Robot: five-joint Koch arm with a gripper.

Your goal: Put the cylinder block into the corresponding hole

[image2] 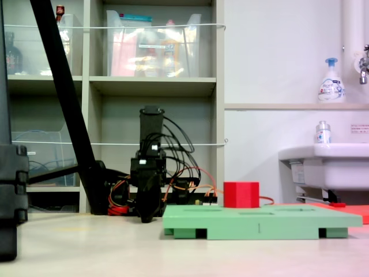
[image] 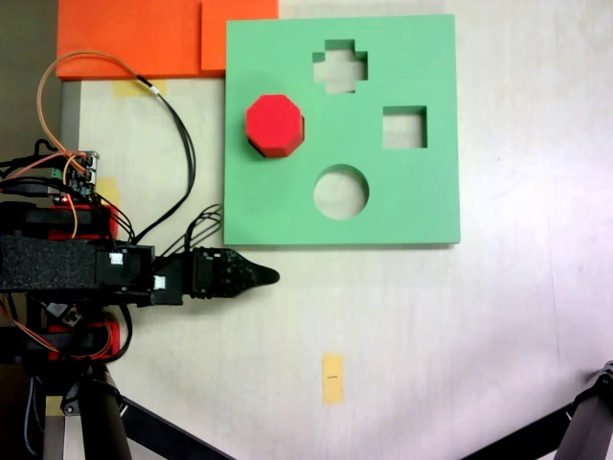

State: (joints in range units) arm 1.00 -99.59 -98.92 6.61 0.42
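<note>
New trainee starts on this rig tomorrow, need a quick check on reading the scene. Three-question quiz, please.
1. True or false: the claw is holding the red block.
2. In the fixed view from above, which open cutout in the board lies nearest the claw? A cross, B square, C round.
3. Fill in: the red block sits on the ___ foam board.

Key: 1 false, the claw is off the board, apart from the block. 2 C, the round cutout. 3 green.

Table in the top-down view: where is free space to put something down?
Bare table lies below the green board, right of the gripper, around the yellow tape. A strip right of the board is free too. Crowded: the left edge, with arm and wires.
</note>
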